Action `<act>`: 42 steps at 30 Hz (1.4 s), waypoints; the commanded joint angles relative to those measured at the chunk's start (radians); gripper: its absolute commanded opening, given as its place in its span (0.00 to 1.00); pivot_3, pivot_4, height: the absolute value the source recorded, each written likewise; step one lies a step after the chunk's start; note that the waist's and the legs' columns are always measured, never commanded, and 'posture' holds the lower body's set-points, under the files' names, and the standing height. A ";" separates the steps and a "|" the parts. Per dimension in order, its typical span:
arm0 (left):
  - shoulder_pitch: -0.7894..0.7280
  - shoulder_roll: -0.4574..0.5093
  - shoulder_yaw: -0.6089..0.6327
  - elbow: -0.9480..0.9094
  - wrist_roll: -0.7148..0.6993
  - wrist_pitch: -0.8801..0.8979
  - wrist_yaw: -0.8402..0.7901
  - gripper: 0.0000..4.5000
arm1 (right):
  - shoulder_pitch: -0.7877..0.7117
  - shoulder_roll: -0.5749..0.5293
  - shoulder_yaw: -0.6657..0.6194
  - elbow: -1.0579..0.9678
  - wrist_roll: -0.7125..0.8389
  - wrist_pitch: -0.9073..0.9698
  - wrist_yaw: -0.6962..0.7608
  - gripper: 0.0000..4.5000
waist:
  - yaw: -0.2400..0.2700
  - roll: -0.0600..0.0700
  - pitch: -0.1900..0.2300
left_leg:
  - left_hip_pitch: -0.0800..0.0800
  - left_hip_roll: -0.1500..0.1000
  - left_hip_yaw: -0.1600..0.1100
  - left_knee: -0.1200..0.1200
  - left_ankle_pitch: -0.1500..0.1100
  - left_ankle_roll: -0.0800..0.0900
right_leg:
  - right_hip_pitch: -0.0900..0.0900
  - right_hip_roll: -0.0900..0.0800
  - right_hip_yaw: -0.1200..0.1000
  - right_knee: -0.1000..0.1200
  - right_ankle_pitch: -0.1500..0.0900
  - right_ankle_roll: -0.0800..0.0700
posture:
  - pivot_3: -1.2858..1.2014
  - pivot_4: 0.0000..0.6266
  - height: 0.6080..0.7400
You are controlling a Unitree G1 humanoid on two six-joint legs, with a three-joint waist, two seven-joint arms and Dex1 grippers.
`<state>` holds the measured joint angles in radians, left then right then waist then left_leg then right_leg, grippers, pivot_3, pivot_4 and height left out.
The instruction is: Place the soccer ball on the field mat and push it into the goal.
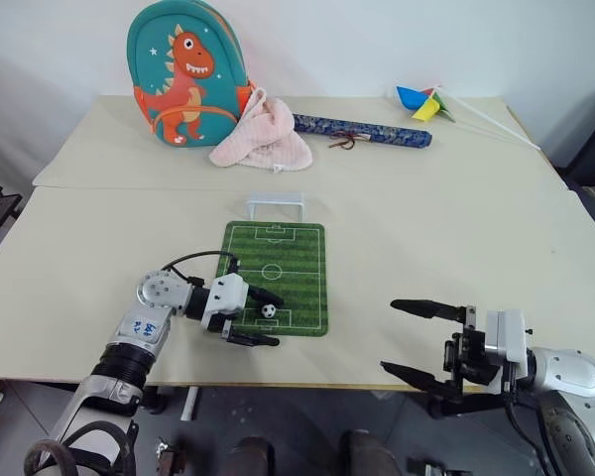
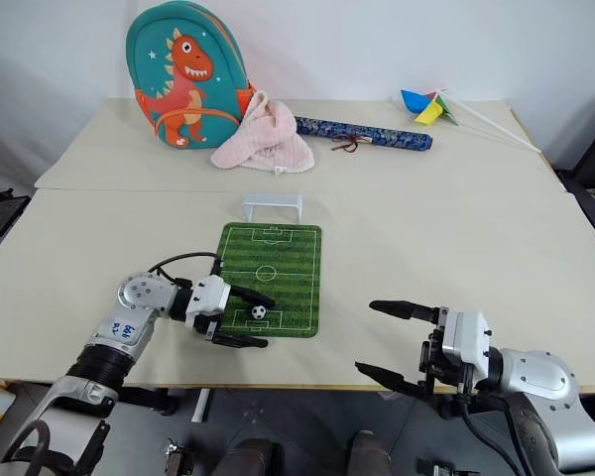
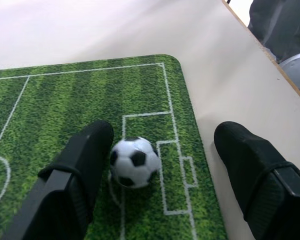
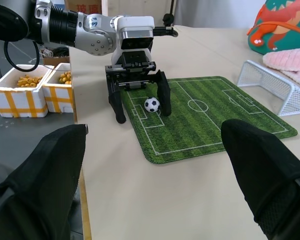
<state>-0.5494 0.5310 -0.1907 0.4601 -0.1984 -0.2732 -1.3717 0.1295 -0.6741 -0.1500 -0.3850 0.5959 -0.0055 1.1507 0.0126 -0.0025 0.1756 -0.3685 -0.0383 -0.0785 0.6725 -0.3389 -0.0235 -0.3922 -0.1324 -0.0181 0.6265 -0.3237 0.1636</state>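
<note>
With the ball (image 1: 268, 310) already resting on the mat's (image 1: 299, 258) near penalty area between the left gripper's (image 1: 257, 317) wide-spread fingers, the push toward the goal (image 1: 275, 205) remained, the right gripper (image 1: 418, 340) waiting open.

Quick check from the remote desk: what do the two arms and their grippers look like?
Both arms are silver-grey metal with black joint rings. Each white-bodied gripper, left and right, carries two curved black fingers. A black cable loops over the left wrist, whose forearm bears small blue markings.
</note>
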 commanded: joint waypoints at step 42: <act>0.449 0.159 0.175 -0.586 -0.232 0.385 0.108 0.02 | 0.016 0.063 -0.069 0.027 0.094 -0.125 0.132 1.00 | 0.009 0.001 0.001 | 0.002 0.000 -0.008 -0.005 0.000 0.000 | 0.000 -0.001 0.003 -0.005 0.000 -0.001 | 0.52 0.24 1.00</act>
<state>-0.0780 0.7043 0.0108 -0.1352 -0.4447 0.1094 -1.2784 0.1287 -0.6081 -0.1929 -0.3493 0.6601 -0.1011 1.2504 0.0211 -0.0017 0.1761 -0.3661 -0.0385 -0.0862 0.6675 -0.3390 -0.0233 -0.3923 -0.1332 -0.0155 0.6215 -0.3239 0.1624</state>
